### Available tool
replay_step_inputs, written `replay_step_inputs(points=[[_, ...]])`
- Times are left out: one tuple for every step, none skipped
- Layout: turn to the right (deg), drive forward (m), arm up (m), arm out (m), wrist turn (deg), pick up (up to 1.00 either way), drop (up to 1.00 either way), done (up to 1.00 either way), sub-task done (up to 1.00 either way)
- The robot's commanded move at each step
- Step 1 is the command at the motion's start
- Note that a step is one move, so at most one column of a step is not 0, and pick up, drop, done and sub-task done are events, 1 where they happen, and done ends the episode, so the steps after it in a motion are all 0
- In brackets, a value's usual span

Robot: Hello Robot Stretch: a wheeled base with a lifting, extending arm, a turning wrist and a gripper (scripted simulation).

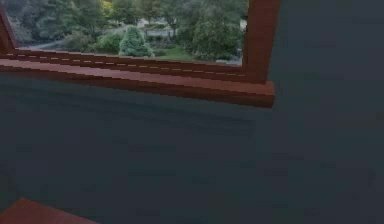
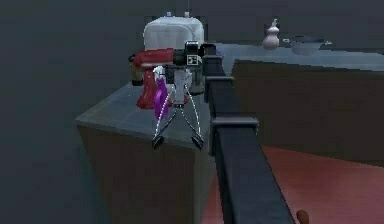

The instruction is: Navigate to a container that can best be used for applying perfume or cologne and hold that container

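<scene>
In the arm side view a spray bottle (image 2: 155,93) with a purple body and a white head is at the near corner of a dark grey counter (image 2: 115,118). My arm (image 2: 240,150) rises from the bottom edge to the gripper (image 2: 177,140). The gripper's dark body is beside the bottle's head, and its thin fingers (image 2: 162,128) reach down past the counter's edge. The bottle stands on the counter, and the gripper is open and empty.
A white boxy appliance (image 2: 172,32) stands on the counter behind the bottle. A farther counter (image 2: 300,80) carries a small white vase (image 2: 270,36) and a grey bowl (image 2: 308,43). Reddish floor (image 2: 335,190) lies below. In the forward view a red-framed window (image 1: 140,78) is set in a dark wall (image 1: 200,160) close ahead.
</scene>
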Motion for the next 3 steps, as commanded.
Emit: replay_step_inputs(points=[[0.0, 0.00, 0.00, 0.00, 45.0, 0.00, 0.00, 0.00, 0.00], [0.0, 0.00, 0.00, 0.00, 45.0, 0.00, 0.00, 0.00, 0.00], [0.0, 0.00, 0.00, 0.00, 45.0, 0.00, 0.00, 0.00, 0.00]])
